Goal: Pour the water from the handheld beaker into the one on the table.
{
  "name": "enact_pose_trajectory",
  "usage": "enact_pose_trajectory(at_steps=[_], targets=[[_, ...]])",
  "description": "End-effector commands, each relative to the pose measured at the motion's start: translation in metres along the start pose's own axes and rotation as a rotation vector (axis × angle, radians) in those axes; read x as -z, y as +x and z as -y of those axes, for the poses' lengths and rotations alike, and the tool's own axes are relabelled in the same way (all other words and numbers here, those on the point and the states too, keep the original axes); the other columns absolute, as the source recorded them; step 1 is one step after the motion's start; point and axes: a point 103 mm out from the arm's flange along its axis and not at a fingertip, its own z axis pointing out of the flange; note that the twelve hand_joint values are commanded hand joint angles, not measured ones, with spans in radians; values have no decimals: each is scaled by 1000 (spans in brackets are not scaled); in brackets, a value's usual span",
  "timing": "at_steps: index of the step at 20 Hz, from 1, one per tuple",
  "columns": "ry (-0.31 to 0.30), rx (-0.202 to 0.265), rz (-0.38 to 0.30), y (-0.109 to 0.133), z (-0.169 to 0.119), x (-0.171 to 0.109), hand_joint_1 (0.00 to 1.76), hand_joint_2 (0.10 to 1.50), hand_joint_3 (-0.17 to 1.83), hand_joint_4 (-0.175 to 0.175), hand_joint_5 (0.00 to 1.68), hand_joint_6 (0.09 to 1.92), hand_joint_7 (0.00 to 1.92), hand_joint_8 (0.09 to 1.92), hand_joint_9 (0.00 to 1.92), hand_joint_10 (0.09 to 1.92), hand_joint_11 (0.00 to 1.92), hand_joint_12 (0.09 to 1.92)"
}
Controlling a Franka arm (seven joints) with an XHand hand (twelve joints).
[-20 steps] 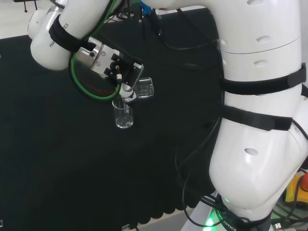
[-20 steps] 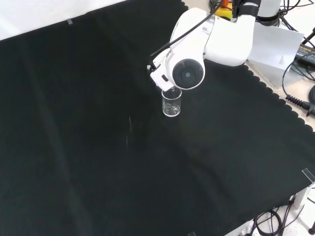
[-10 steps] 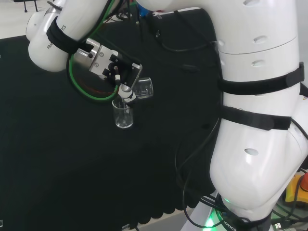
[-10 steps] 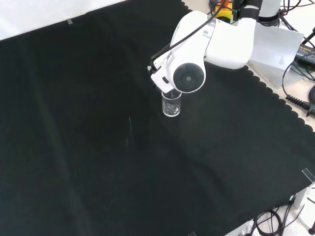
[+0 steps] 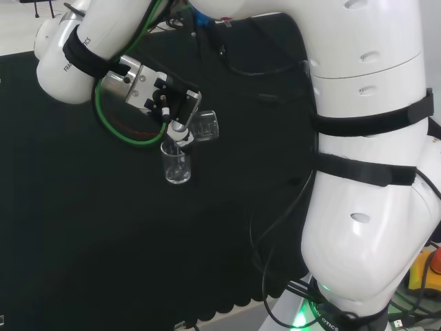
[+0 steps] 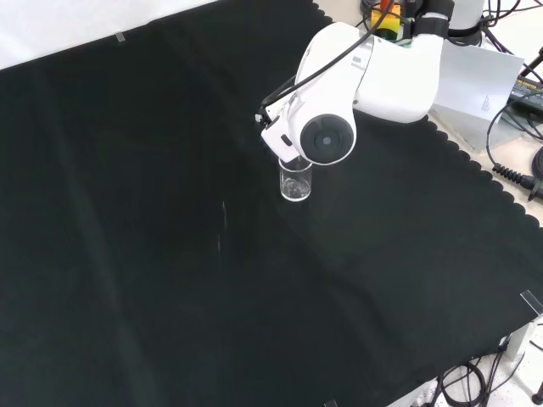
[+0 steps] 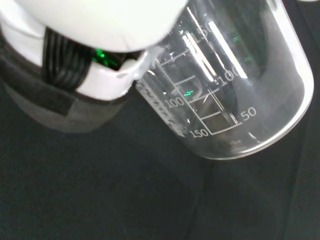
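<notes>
My hand (image 5: 173, 110) is shut on a clear glass beaker (image 5: 204, 126), tipped well over with its mouth toward a second clear beaker (image 5: 177, 165) standing upright on the black cloth just below. In the front view the standing beaker (image 6: 295, 180) sits right under the arm's white link and grey cap, which cover the hand. The wrist view has the held beaker (image 7: 235, 85) close up, tilted, with printed graduations and the white hand beside it. I cannot tell how much water either beaker holds.
The arm's large white links (image 5: 372, 172) fill the right of the head view. The cloth's scalloped edge (image 6: 475, 161) runs past the arm base in the front view, with cables and equipment (image 6: 517, 93) beyond it. Bare black cloth (image 6: 170, 254) spreads around the beaker.
The hand and its held beaker have barely moved in the head view. The standing beaker has stayed put.
</notes>
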Motion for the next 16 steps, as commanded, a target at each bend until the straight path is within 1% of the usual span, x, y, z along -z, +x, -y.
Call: enact_pose_trajectory(at_steps=[1, 16], targets=[[3, -1, 3, 0, 0, 0, 1153, 599, 848, 18, 1179, 926, 1503, 842, 1614, 713, 1256, 715], [22, 4, 9, 0, 0, 0, 1153, 599, 850, 19, 1178, 929, 1502, 846, 1613, 717, 1254, 718]])
